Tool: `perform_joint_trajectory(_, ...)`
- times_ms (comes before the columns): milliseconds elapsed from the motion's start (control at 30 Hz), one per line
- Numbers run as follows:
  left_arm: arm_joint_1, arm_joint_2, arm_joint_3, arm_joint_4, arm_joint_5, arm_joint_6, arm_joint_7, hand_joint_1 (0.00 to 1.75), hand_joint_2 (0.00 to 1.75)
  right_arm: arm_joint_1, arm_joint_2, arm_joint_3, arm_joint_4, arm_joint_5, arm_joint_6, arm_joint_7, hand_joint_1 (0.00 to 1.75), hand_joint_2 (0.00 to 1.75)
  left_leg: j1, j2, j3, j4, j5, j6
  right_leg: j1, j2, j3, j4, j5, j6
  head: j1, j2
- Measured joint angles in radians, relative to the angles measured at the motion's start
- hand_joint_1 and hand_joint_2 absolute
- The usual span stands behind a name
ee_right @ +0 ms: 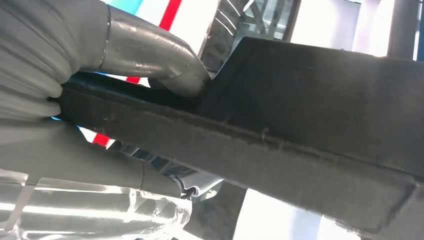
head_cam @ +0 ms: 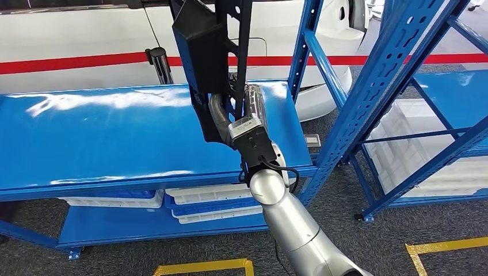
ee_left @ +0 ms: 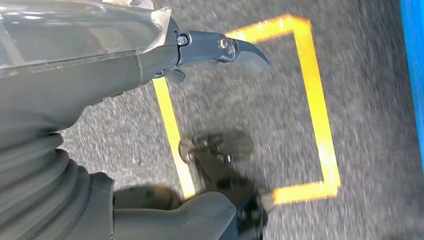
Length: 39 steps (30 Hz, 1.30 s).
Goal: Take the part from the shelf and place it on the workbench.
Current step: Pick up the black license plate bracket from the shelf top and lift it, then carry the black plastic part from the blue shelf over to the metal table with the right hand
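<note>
The right robot hand [head_cam: 233, 112] is wrapped around the black part [head_cam: 210, 52], held upright above the blue bench [head_cam: 115, 144]. Up close, the thumb [ee_right: 150, 50] is seen pressed on it. The left robot hand [ee_left: 200, 50] is seen spread, holding nothing, over yellow floor tape [ee_left: 315, 100].

My right arm [head_cam: 299, 230] is a smooth silver tube built in rounded segments, with a ball-like joint near the wrist. A thin black cable [head_cam: 290, 175] loops beside that joint. Above it sits a black block with a small white label, and my right hand [head_cam: 233, 112] has curved grey metallic fingers. Up close, its thumb [ee_right: 150, 50] is thick, grey and glossy, behind a ribbed grey cover. My left hand [ee_left: 150, 65] has the same ribbed cover, a clear shell and a dark finger [ee_left: 225, 50] fastened with small screws.
</note>
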<state>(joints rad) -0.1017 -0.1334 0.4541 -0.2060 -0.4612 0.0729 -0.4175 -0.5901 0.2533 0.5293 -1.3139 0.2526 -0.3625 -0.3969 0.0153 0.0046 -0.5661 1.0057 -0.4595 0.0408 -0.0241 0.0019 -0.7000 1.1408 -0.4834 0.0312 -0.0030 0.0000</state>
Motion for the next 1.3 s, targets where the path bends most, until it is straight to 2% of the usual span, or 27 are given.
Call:
perform_joint_trajectory(67,0.000,0.000,0.000,0.000,0.000,0.000,-0.002,0.00,1.75,0.005,-0.006,0.000,0.000,0.001,0.000,0.000,1.75,1.75,-0.006,0.002,-0.022,0.001,0.015,0.008,0.002,0.000,-0.037,0.129,-0.069,-0.010,0.001,0.000)
perform_joint_trajectory(100,0.000,0.000,0.000,0.000,-0.001,0.000,-0.002,0.00,1.75,0.008,-0.010,0.000,0.001,0.001,-0.001,0.000,1.75,1.75,-0.008,0.002,-0.033,0.001,0.023,0.010,0.003,0.000,-0.037,0.163,-0.082,-0.008,0.001,0.000)
perform_joint_trajectory(133,0.001,0.000,0.000,0.000,-0.001,-0.001,-0.002,0.00,1.75,0.010,-0.013,0.000,0.001,0.001,-0.001,0.000,1.75,1.75,-0.011,0.003,-0.044,0.002,0.030,0.010,0.006,0.000,-0.018,0.159,-0.079,-0.002,0.002,0.000)
perform_joint_trajectory(200,0.001,0.000,0.000,0.000,-0.001,-0.002,-0.004,0.00,1.75,0.011,-0.016,0.000,0.001,0.001,-0.001,0.000,1.75,1.75,-0.016,0.003,-0.059,0.003,0.042,0.009,0.010,0.000,0.055,0.073,-0.051,0.008,0.002,0.000)
perform_joint_trajectory(233,0.000,-0.001,0.000,0.000,-0.001,-0.002,-0.005,0.00,1.75,0.011,-0.016,0.000,0.001,0.001,-0.001,0.000,1.75,1.75,-0.018,0.002,-0.064,0.004,0.047,0.007,0.013,0.000,0.100,0.009,-0.039,0.008,0.002,0.000)
perform_joint_trajectory(300,0.000,-0.002,0.000,0.000,-0.002,-0.002,-0.007,0.00,1.75,0.011,-0.015,0.000,0.001,0.001,-0.001,-0.001,1.75,1.75,-0.022,0.003,-0.071,0.006,0.055,0.001,0.021,-0.001,0.170,-0.095,-0.035,-0.002,0.002,0.000)
perform_joint_trajectory(367,0.000,-0.003,0.000,0.000,-0.002,-0.003,-0.010,0.00,1.75,0.010,-0.016,0.000,0.001,0.002,-0.001,-0.003,1.75,1.75,-0.023,0.005,-0.074,0.005,0.068,-0.009,0.028,-0.002,0.192,-0.138,-0.034,-0.012,0.002,0.000)
perform_joint_trajectory(433,0.001,-0.003,0.000,0.000,-0.002,-0.003,-0.011,0.00,1.75,0.010,-0.016,-0.001,0.001,0.002,-0.001,-0.003,1.75,1.75,-0.020,0.004,-0.079,0.005,0.072,-0.021,0.019,-0.002,0.181,-0.145,-0.018,-0.024,0.002,0.000)
perform_joint_trajectory(467,0.001,-0.002,0.000,0.000,-0.002,-0.003,-0.011,0.00,1.75,0.010,-0.016,-0.001,0.001,0.001,-0.001,-0.003,1.75,1.75,-0.017,0.002,-0.087,0.015,0.056,-0.027,0.013,-0.003,0.176,-0.148,-0.009,-0.033,0.001,0.000)
perform_joint_trajectory(500,0.001,-0.002,0.000,0.000,-0.002,-0.003,-0.011,0.00,1.75,0.009,-0.015,-0.001,0.001,0.001,-0.001,-0.003,1.75,1.75,-0.015,-0.001,-0.099,0.042,0.025,-0.033,0.007,-0.004,0.169,-0.152,0.001,-0.042,0.000,0.000)
perform_joint_trajectory(567,0.002,-0.003,0.000,0.000,-0.002,-0.003,-0.011,0.00,1.75,0.010,-0.013,-0.001,0.001,0.001,-0.001,-0.003,1.75,1.75,-0.005,-0.005,-0.136,0.151,-0.065,-0.047,0.005,-0.007,0.151,-0.152,0.021,-0.053,-0.004,0.000)
perform_joint_trajectory(600,0.002,-0.003,0.000,0.000,-0.002,-0.003,-0.011,0.00,1.75,0.011,-0.013,-0.001,0.001,0.001,-0.001,-0.003,1.75,1.75,0.000,-0.006,-0.152,0.211,-0.099,-0.054,0.005,-0.008,0.140,-0.151,0.030,-0.052,-0.005,0.000)
perform_joint_trajectory(633,0.002,-0.003,0.000,0.000,-0.002,-0.002,-0.011,0.00,1.75,0.012,-0.013,-0.001,0.001,0.001,-0.001,-0.004,1.75,1.75,0.006,-0.006,-0.159,0.255,-0.113,-0.062,0.004,-0.008,0.128,-0.151,0.039,-0.050,-0.005,0.000)
perform_joint_trajectory(667,0.002,-0.002,0.000,0.000,-0.003,-0.002,-0.011,0.00,1.75,0.014,-0.014,-0.001,0.001,0.001,-0.001,-0.005,1.75,1.75,0.012,-0.006,-0.150,0.267,-0.106,-0.068,0.003,-0.008,0.116,-0.150,0.047,-0.045,-0.005,0.000)
perform_joint_trajectory(700,0.001,-0.002,0.000,0.000,-0.003,-0.002,-0.011,0.00,1.75,0.015,-0.014,-0.001,0.001,0.001,-0.002,-0.008,1.75,1.75,0.018,-0.006,-0.122,0.245,-0.083,-0.073,0.000,-0.008,0.104,-0.147,0.055,-0.040,-0.005,0.000)
perform_joint_trajectory(767,-0.001,-0.002,0.000,0.000,-0.003,-0.002,-0.011,0.00,1.75,0.017,-0.015,-0.001,0.000,0.001,-0.004,-0.015,1.75,1.75,0.028,-0.006,-0.025,0.122,-0.044,-0.084,-0.005,-0.007,0.081,-0.138,0.068,-0.028,-0.006,0.000)
perform_joint_trajectory(833,-0.004,-0.002,0.000,0.000,-0.005,-0.002,-0.012,0.00,1.75,0.017,-0.015,-0.001,0.000,0.001,-0.005,-0.021,1.75,1.75,0.026,-0.013,0.042,0.021,-0.043,-0.081,-0.005,-0.006,0.067,-0.131,0.081,-0.010,-0.007,0.000)
perform_joint_trajectory(867,-0.005,-0.002,0.000,0.000,-0.007,-0.002,-0.012,0.00,1.75,0.017,-0.015,-0.001,-0.001,0.002,-0.006,-0.025,1.75,1.75,0.021,-0.016,0.049,0.004,-0.048,-0.074,-0.003,-0.006,0.064,-0.131,0.088,0.000,-0.008,0.000)
perform_joint_trajectory(933,-0.004,-0.002,0.000,0.000,-0.009,-0.002,-0.012,0.00,1.75,0.018,-0.017,-0.001,-0.001,0.003,-0.004,-0.036,1.75,1.75,0.015,-0.015,0.037,-0.001,-0.035,-0.051,-0.001,-0.006,0.060,-0.135,0.101,0.019,-0.006,0.000)
perform_joint_trajectory(967,-0.004,-0.002,0.000,0.000,-0.010,-0.002,-0.011,0.00,1.75,0.019,-0.019,-0.001,-0.001,0.003,-0.002,-0.042,1.75,1.75,0.012,-0.013,0.030,-0.004,-0.024,-0.036,-0.001,-0.006,0.050,-0.127,0.092,0.021,-0.006,0.000)
perform_joint_trajectory(1033,-0.006,-0.002,0.000,0.000,-0.011,-0.001,-0.009,0.00,1.75,0.020,-0.024,0.000,-0.001,0.002,0.004,-0.051,1.75,1.75,0.010,-0.006,0.008,-0.010,0.002,-0.008,-0.001,-0.005,0.017,-0.058,0.028,0.009,-0.002,0.000)
perform_joint_trajectory(1100,-0.007,-0.002,0.001,0.000,-0.011,0.000,-0.005,0.00,1.75,0.021,-0.028,0.001,-0.001,0.002,0.007,-0.054,1.75,1.75,0.004,-0.004,-0.021,-0.010,0.026,0.005,-0.001,-0.004,-0.020,0.074,-0.057,-0.006,0.003,0.000)
perform_joint_trajectory(1133,-0.006,-0.002,0.001,0.000,-0.011,0.000,-0.004,0.00,1.75,0.022,-0.030,0.001,-0.001,0.002,0.007,-0.054,1.75,1.75,0.001,-0.003,-0.037,-0.010,0.038,0.006,0.000,-0.004,-0.029,0.131,-0.078,-0.004,0.004,0.000)
perform_joint_trajectory(1167,-0.006,-0.002,0.001,0.000,-0.011,0.000,-0.003,0.00,1.75,0.022,-0.031,0.001,-0.001,0.002,0.008,-0.055,1.75,1.75,-0.002,-0.002,-0.053,-0.009,0.051,0.006,0.001,-0.004,-0.024,0.164,-0.080,0.004,0.004,0.000)
perform_joint_trajectory(1200,-0.006,-0.002,0.002,0.000,-0.011,0.000,-0.002,0.00,1.75,0.022,-0.031,0.001,-0.001,0.002,0.009,-0.055,1.75,1.75,-0.004,-0.002,-0.070,-0.009,0.063,0.005,0.003,-0.004,-0.001,0.161,-0.067,0.013,0.004,0.000)
perform_joint_trajectory(1233,-0.006,-0.002,0.002,0.000,-0.011,-0.001,-0.003,0.00,1.75,0.021,-0.031,0.001,-0.001,0.001,0.010,-0.056,1.75,1.75,-0.006,-0.002,-0.085,-0.008,0.075,0.003,0.005,-0.004,0.040,0.123,-0.048,0.019,0.004,0.000)
perform_joint_trajectory(1300,-0.006,-0.002,0.002,0.000,-0.011,-0.001,-0.004,0.00,1.75,0.017,-0.028,0.001,-0.001,0.000,0.012,-0.057,1.75,1.75,-0.009,-0.003,-0.108,-0.006,0.098,-0.004,0.013,-0.005,0.161,-0.027,-0.042,0.012,0.005,0.000)
